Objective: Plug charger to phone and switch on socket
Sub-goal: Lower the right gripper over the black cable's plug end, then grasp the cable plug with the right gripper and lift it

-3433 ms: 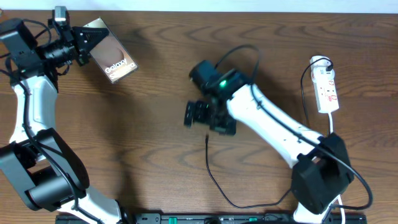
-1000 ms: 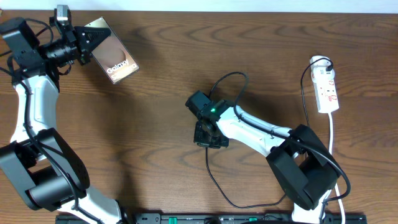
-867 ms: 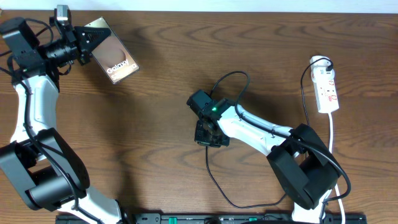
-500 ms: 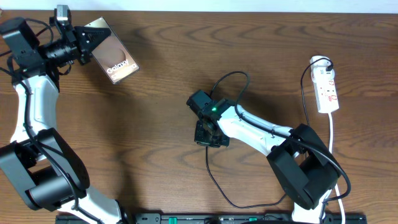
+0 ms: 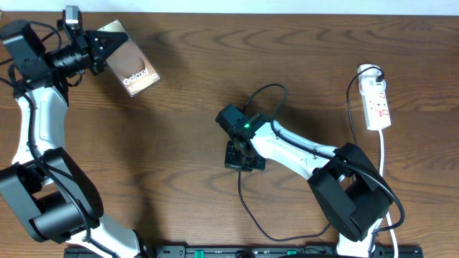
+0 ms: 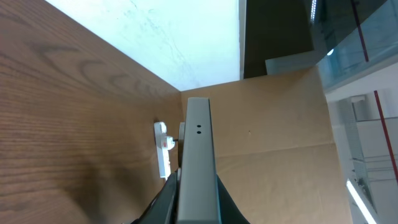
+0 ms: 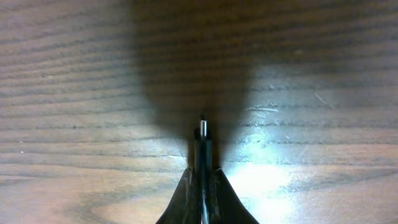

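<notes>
The phone (image 5: 132, 70), a dark slab with a brown face and white lettering, is held tilted above the table's far left corner by my left gripper (image 5: 102, 52), which is shut on its end. In the left wrist view the phone (image 6: 198, 149) shows edge-on between the fingers (image 6: 166, 202). My right gripper (image 5: 242, 159) is down at mid-table, shut on the charger's plug end. The slim plug tip (image 7: 203, 131) pokes out ahead of the closed right gripper (image 7: 203, 177). The charger's thin black cable (image 5: 247, 208) trails toward the near edge. The white socket (image 5: 377, 102) lies far right.
The socket's thick white cord (image 5: 382, 154) runs down the right side toward the near edge. The socket (image 6: 163, 155) also shows small and distant in the left wrist view, with a cardboard wall (image 6: 280, 137) behind the table's far edge.
My right arm came down onto the charger's end and its jaws have closed on the plug. The left arm and phone have not moved.
</notes>
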Tool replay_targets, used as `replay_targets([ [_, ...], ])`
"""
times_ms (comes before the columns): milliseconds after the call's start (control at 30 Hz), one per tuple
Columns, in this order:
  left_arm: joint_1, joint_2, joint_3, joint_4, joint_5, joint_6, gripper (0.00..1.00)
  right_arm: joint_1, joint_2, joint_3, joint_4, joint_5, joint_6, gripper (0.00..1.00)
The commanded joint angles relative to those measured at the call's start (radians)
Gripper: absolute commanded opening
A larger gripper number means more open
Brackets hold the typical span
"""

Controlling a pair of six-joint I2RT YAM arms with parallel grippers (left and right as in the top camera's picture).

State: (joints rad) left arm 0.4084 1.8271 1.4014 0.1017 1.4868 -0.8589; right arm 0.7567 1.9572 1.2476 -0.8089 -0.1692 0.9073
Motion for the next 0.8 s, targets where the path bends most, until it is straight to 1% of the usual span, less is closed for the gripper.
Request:
replay_targets([
  [0,0.0,-0.001,0.008,0.005,0.02,0.01,0.07,-0.002,0.022,-0.007,-0.018,-0.021,0.02,0.01],
  [100,0.0,-0.001,0.008,0.005,0.02,0.01,0.08,-0.002,0.022,-0.007,-0.026,-0.023,0.021,0.01],
  [300,0.0,-0.001,0.008,0.005,0.02,0.01,0.08,0.003,0.025,-0.008,-0.096,-0.025,0.043,0.01],
  [767,0.0,-0.001,0.008,0.005,0.021,0.01,0.08,0.011,0.025,-0.033,-0.068,-0.024,0.052,0.01],
])
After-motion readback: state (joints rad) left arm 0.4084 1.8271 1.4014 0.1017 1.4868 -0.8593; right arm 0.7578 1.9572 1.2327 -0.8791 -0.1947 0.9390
